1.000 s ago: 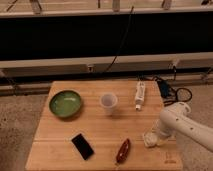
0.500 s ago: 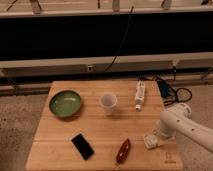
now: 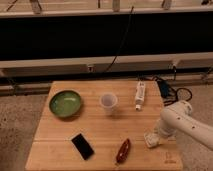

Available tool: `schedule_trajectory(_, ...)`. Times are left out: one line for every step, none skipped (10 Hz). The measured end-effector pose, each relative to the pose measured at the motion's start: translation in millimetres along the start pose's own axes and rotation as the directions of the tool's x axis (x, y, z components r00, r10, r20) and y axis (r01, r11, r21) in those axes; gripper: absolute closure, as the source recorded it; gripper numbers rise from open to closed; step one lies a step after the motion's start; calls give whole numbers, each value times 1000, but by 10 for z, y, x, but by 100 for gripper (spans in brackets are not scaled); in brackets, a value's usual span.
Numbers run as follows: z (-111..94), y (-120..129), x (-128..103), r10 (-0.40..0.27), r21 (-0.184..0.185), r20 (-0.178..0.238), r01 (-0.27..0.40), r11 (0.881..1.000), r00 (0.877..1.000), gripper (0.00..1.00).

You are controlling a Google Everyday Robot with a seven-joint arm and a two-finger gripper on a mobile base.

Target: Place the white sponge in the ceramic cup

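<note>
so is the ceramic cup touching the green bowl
Apart. The camera view shows bare wood between the ceramic cup and the green bowl. The end effector is low at the white sponge, far from both.

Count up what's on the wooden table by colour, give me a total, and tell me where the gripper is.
White: 3 (white sponge, ceramic cup, tube)
Green: 1 (bowl)
Black: 1 (phone)
Reddish-brown: 1 (oblong item)
Total: 6
The gripper is down at the white sponge, near the right front of the table.
</note>
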Motion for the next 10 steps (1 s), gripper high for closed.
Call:
schedule_trajectory(-19, -12, -2, -3, 0, -2, 3, 1000, 1000, 100)
schedule_trajectory(-36, -20, 1, -5, 2, -5, 5, 1000, 1000, 100)
schedule_trajectory(-99, -59, 4, -8, 5, -7, 8, 1000, 1000, 100)
schedule_trajectory(-164, -90, 4, -12, 7, -10, 12, 1000, 1000, 100)
schedule_trajectory(-205, -110, 10, -14, 9, -12, 14, 1000, 1000, 100)
schedule_trajectory(-270, -149, 10, -20, 13, -16, 20, 1000, 1000, 100)
schedule_trajectory(-289, -163, 7, -23, 14, -17, 23, 1000, 1000, 100)
schedule_trajectory(-316, -182, 9, -25, 15, -22, 25, 1000, 999, 100)
schedule_trajectory(-379, -255, -6, -32, 15, -27, 32, 999, 999, 100)
schedule_trajectory(-468, -356, -32, -43, 15, -34, 44, 999, 998, 100)
